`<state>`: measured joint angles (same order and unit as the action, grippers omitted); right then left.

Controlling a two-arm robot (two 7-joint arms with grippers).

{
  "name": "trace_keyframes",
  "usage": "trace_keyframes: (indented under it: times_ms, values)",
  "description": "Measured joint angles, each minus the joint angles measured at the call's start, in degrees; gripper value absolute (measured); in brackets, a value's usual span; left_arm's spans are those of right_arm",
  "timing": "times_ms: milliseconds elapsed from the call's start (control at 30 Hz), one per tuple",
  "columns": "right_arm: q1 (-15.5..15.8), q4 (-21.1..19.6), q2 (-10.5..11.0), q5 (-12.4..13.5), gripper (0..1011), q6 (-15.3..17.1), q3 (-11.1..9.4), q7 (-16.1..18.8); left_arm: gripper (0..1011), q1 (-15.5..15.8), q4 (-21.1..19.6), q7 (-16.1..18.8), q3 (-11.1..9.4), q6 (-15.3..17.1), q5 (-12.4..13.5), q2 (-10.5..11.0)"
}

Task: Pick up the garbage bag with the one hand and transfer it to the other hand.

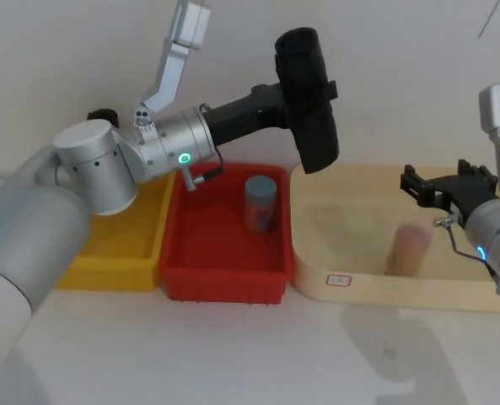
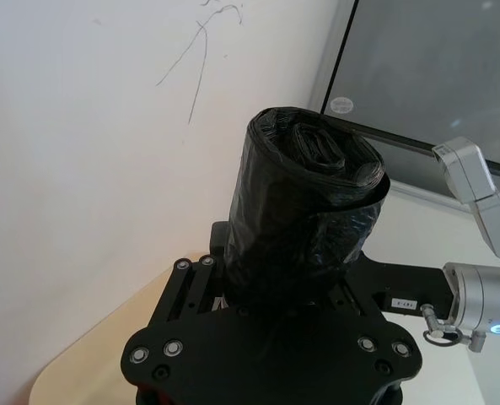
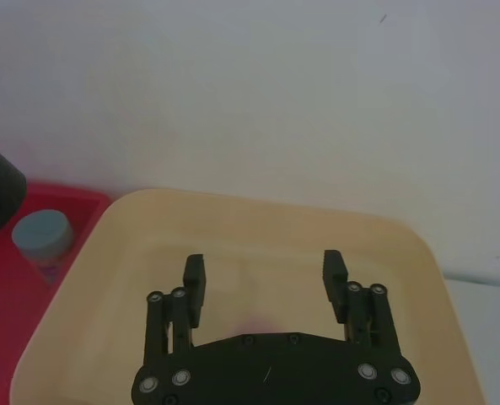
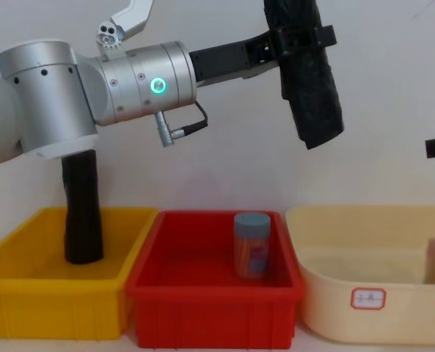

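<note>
Black garbage bag [image 1: 315,126] (crinkly roll), aloft, tilted

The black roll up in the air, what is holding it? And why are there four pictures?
That is a robot with two arms. Each arm ends in a gripper, a kind of pinching claw. The left gripper is shut on the garbage bag, the thick black roll, and holds it high in the air. The right gripper is open and empty, over the beige tub.

The pictures come from four cameras: one on the robot's head looking down, one on its chest looking across, and one on each wrist, close to that gripper.

Below are three containers: a yellow bin with a slimmer black roll standing in it, a red bin with a blue-lidded jar, and the beige tub with something pinkish, too blurred to name.
</note>
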<state>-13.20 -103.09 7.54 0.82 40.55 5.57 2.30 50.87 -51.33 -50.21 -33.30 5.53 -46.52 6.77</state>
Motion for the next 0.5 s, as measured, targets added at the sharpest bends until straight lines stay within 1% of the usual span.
trace_keyframes:
  times_ms: [33,67,133,167,200,233,500]
  values:
    - [0.0,0.05,0.0,-0.04,861,-0.03,0.0,-0.01,411,0.05,0.09,0.0,-0.04,-0.01,0.0,-0.04]
    - [0.01,0.09,0.01,-0.08,911,-0.06,0.0,-0.03,411,0.14,0.23,-0.01,-0.12,-0.02,0.0,-0.12]
    - [0.02,0.21,0.02,-0.16,938,-0.17,0.0,-0.07,411,0.2,0.38,-0.03,-0.19,-0.03,0.0,-0.19]
    - [0.02,0.25,0.02,-0.18,972,-0.19,0.0,-0.08,411,0.23,0.43,-0.03,-0.21,-0.03,0.0,-0.21]
    - [0.03,0.31,0.03,-0.24,972,-0.23,0.0,-0.12,411,0.31,0.55,-0.04,-0.27,-0.05,0.0,-0.27]
    - [0.03,0.34,0.03,-0.27,1001,-0.26,0.0,-0.13,411,0.35,0.59,-0.05,-0.3,-0.05,0.0,-0.3]
    - [0.2,0.2,0.05,-0.4,1001,-0.39,0.0,-0.1,411,0.52,0.75,-0.06,-0.6,-0.25,-0.01,-0.34]
